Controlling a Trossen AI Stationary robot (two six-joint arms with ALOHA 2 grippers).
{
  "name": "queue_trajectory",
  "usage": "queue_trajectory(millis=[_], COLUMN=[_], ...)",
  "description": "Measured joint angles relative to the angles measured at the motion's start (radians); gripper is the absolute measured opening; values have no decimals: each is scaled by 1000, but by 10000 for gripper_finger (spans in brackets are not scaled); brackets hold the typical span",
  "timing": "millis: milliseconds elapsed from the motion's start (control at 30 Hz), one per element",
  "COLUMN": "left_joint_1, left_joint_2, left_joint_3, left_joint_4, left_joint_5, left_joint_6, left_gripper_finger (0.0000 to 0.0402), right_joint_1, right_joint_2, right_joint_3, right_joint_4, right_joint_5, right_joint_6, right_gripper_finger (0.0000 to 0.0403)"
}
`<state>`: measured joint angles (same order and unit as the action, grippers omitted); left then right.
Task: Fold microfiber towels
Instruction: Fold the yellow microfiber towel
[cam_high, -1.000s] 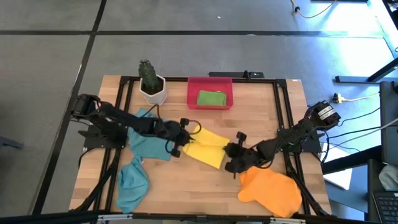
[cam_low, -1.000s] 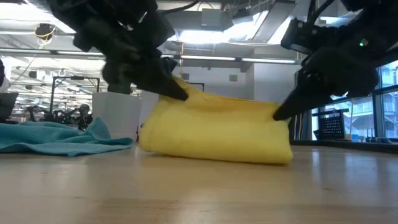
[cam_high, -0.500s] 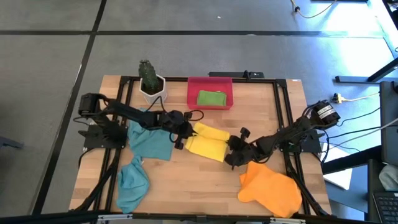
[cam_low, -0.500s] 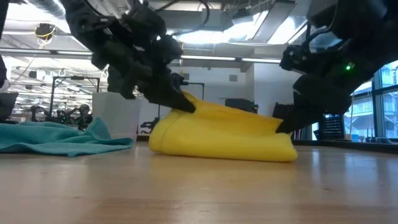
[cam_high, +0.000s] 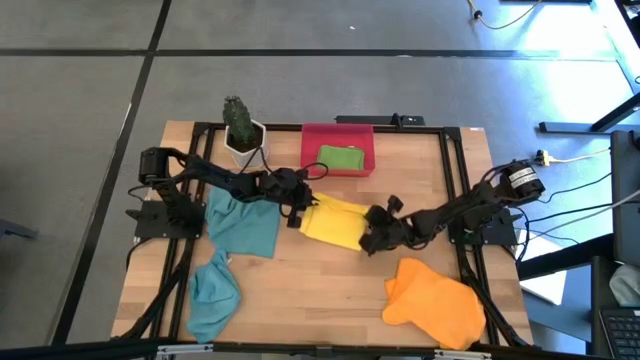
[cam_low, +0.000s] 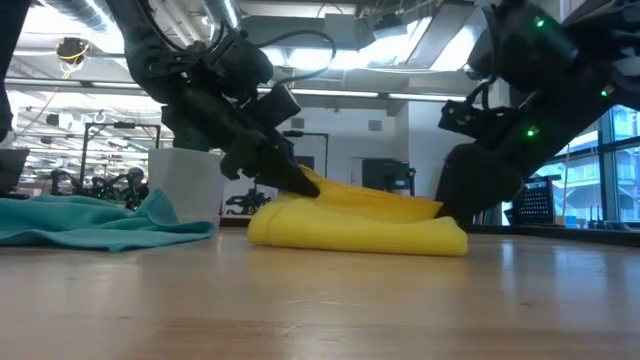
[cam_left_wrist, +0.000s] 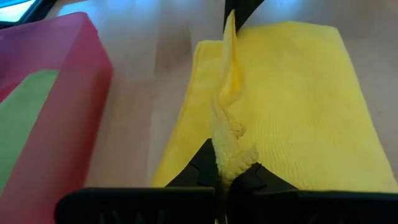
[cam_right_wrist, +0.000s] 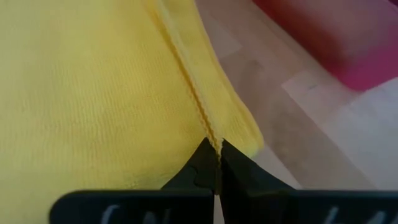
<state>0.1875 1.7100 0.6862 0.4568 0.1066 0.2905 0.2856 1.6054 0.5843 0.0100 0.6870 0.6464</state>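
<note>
The left gripper and right gripper each pinch an edge of the yellow microfiber towel at mid-table, near the red tray, probably to lay its fold flat.

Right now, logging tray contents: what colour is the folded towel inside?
Lime green towel, clearest in the high view.

**Colours on the table**

The yellow towel is plain bright yellow. Two teal-blue towels lie plain, the orange towel vivid and unpatterned. The red tray holds a lime green towel. The table is pale wood grain; the pot white.
</note>
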Motion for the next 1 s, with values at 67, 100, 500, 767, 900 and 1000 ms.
queue_trajectory(millis=[67,100,500,767,900,1000], left_joint_1=[0,0,0,-13,-54,-111], left_joint_2=[0,0,-10,-58,-80,-75], left_joint_3=[0,0,-1,-1,-1,-1], left_joint_4=[-3,-3,-1,-1,16,39], left_joint_5=[-12,-13,-169,-174,-145,-88], left_joint_6=[0,0,-1,-6,-41,-80], left_gripper_finger=[1,3,85,91,91,91], right_joint_1=[-10,-15,-34,-34,-34,-35], right_joint_2=[0,0,-2,-47,-117,-163], right_joint_3=[-2,0,5,6,6,6], right_joint_4=[20,23,21,-6,-68,-83], right_joint_5=[0,0,24,31,76,91], right_joint_6=[-25,-32,-56,-83,-82,-86], right_gripper_finger=[9,12,84,135,149,151])
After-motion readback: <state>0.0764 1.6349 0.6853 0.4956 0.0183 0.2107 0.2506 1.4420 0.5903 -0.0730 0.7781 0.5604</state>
